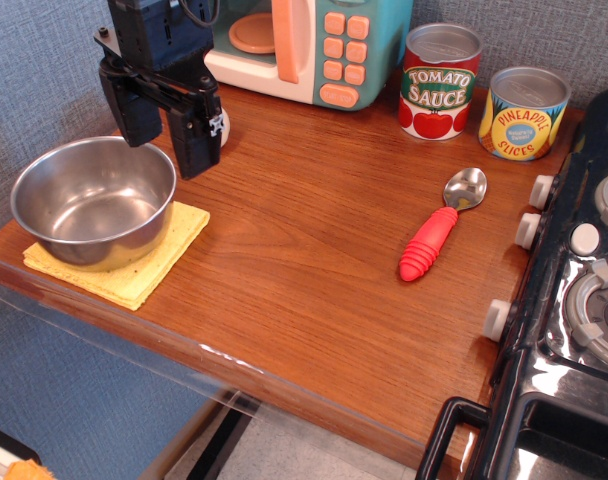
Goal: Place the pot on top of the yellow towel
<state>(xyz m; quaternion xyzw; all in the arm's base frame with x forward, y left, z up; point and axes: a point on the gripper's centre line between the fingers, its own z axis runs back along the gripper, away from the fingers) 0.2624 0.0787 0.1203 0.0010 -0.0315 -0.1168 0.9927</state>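
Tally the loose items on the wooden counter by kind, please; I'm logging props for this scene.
Pots: 1, the pot
Towels: 1, the yellow towel
Cans: 2, the tomato sauce can and the pineapple slices can
Spoons: 1, the red-handled spoon
Toy microwaves: 1, the toy microwave
Balls: 1, the white ball
Total: 7

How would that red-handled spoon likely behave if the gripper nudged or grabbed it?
The spoon lies flat on the wooden counter, so a nudge would probably slide or spin it, not roll it. Its ribbed red handle looks grippy; the shiny bowl end seems more slippery. It appears small and rigid, so it is likely light.
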